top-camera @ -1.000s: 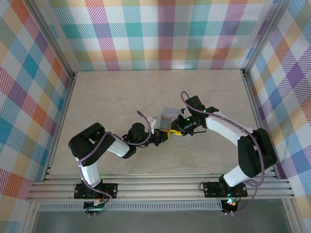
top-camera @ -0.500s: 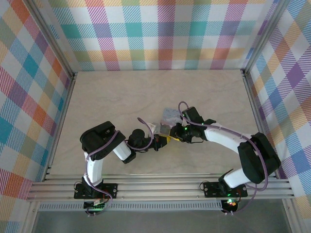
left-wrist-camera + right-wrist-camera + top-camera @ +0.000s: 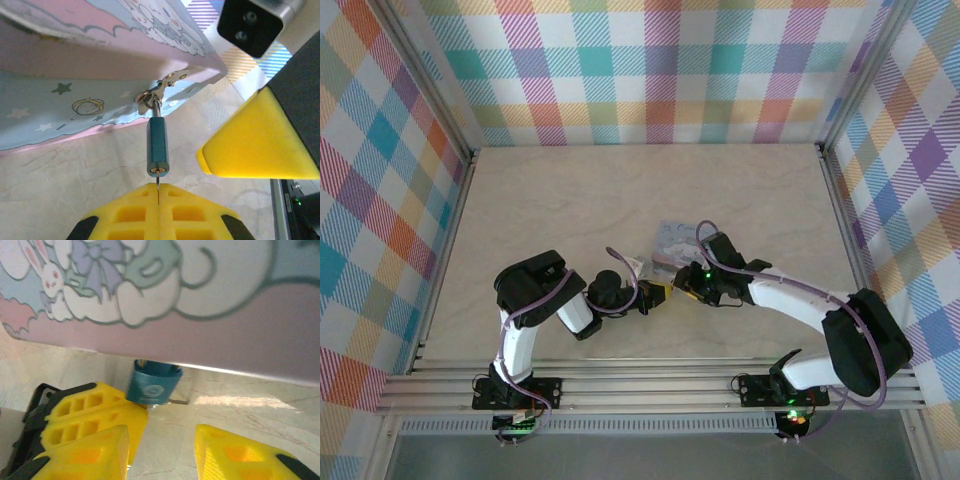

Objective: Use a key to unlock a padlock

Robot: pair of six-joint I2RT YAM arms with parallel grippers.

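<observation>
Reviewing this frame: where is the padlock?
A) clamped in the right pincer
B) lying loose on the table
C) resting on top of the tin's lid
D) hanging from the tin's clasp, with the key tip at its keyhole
D: in the left wrist view the padlock hangs by its shackle from the clasp of the tin, and the key pinched in the left pincer meets its keyhole.

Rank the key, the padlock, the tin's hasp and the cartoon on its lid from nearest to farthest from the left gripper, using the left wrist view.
1. Key, pinched by the left gripper, bottom centre.
2. Padlock, just above, with the key's tip in it.
3. Hasp, at the padlock's shackle, centre.
4. Cartoon on the lid, top.
</observation>
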